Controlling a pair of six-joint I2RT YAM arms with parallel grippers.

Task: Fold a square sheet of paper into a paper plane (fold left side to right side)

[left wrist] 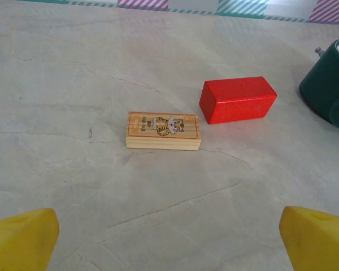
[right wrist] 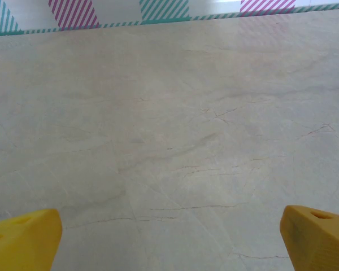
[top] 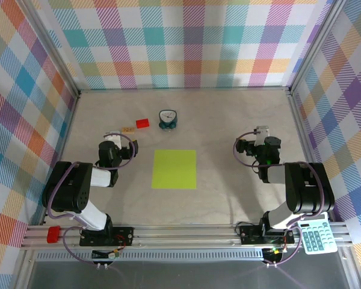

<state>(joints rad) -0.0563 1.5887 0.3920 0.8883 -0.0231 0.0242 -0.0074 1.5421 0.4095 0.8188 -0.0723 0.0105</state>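
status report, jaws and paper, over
Both jaws open, empty. The square sheet of paper flat, unfolded, between arms. Nothing on it; red block, clock beyond.

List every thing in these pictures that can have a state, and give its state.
Sheet of paper: flat, unfolded, untouched.
Left gripper: open, empty.
Right gripper: open, empty.
Red block: lying on its long side.
Wooden tile: flat, picture side up.
Clock: face showing, time too small to read.
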